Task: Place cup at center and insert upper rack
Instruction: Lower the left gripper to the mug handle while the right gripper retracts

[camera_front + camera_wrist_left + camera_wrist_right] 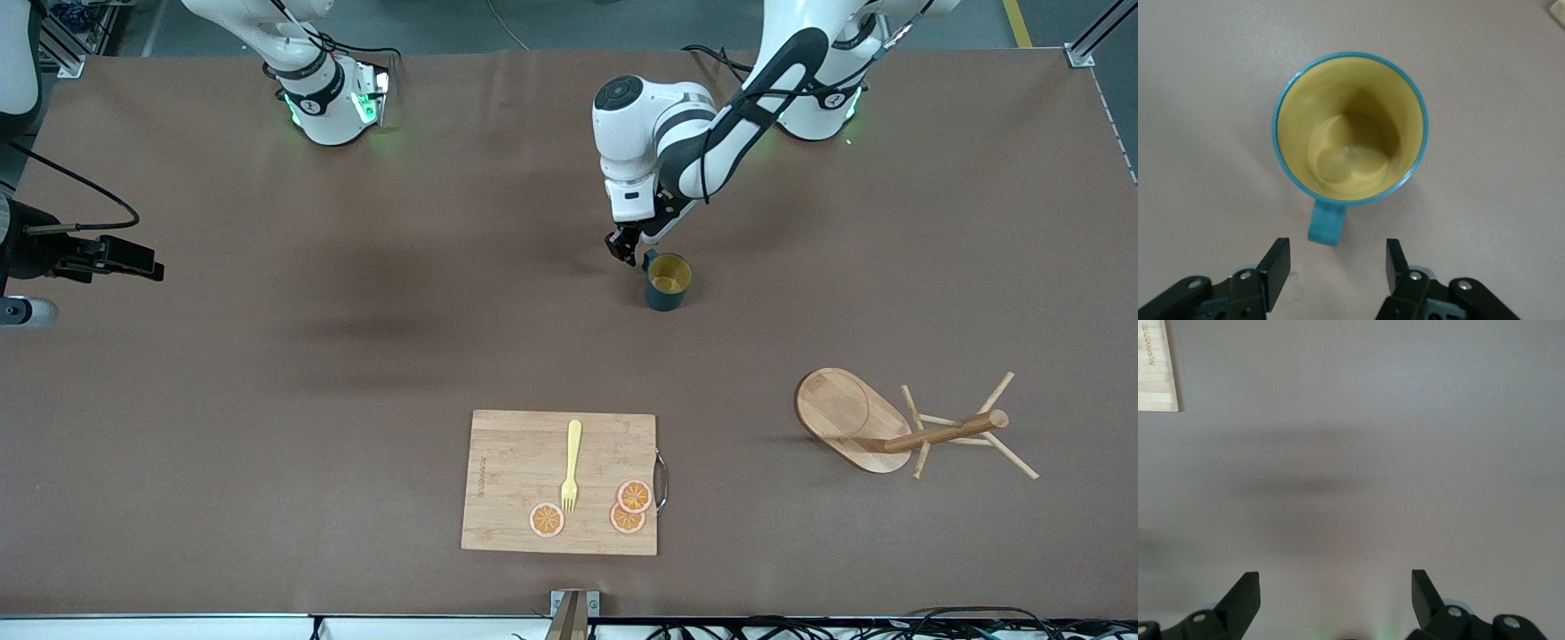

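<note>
The dark teal cup (668, 281) with a mustard-yellow inside stands upright on the brown table near its middle. In the left wrist view the cup (1351, 130) shows from above, its handle (1328, 223) pointing at my left gripper (1337, 263). My left gripper (628, 250) is open and empty, low beside the cup at the handle, not touching it. The wooden mug tree (889, 427) stands upright toward the left arm's end, nearer the front camera. My right gripper (1335, 593) is open and empty over bare table; it shows at the right arm's end (133, 262) and waits.
A bamboo cutting board (498, 444) lies near the front edge with a yellow fork (571, 464) and three orange slices (635, 495) on it. Its corner shows in the right wrist view (1155, 367).
</note>
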{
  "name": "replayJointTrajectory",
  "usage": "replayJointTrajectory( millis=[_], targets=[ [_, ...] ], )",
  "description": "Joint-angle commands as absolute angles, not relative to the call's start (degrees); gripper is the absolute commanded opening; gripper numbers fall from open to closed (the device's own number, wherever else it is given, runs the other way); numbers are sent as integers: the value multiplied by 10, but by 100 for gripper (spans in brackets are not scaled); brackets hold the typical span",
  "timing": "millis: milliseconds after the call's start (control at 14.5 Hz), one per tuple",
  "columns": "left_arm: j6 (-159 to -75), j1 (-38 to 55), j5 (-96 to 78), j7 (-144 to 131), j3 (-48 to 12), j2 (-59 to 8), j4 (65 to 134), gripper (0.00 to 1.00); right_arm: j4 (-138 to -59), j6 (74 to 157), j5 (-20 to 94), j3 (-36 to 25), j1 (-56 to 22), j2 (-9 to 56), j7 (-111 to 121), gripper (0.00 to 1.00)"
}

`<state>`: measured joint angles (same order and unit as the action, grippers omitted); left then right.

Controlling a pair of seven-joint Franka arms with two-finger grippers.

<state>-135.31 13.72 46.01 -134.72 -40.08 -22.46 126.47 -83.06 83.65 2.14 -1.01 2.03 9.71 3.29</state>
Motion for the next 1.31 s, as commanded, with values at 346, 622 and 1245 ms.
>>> replayJointTrajectory(
  millis=[346,622,1245],
  targets=[
    [-1315,189,486,-1426,-396,-209,1271,67,-835,836,-1,4,21,88,31,100],
    [-1277,192,502,-1456,-396,-212,1269,67,-835,835,-2,4,21,88,32,100],
    [-1253,207,527,-1488,-394,-227,1267,67,-822,833,-5,2,25,90,33,100]
  ],
)
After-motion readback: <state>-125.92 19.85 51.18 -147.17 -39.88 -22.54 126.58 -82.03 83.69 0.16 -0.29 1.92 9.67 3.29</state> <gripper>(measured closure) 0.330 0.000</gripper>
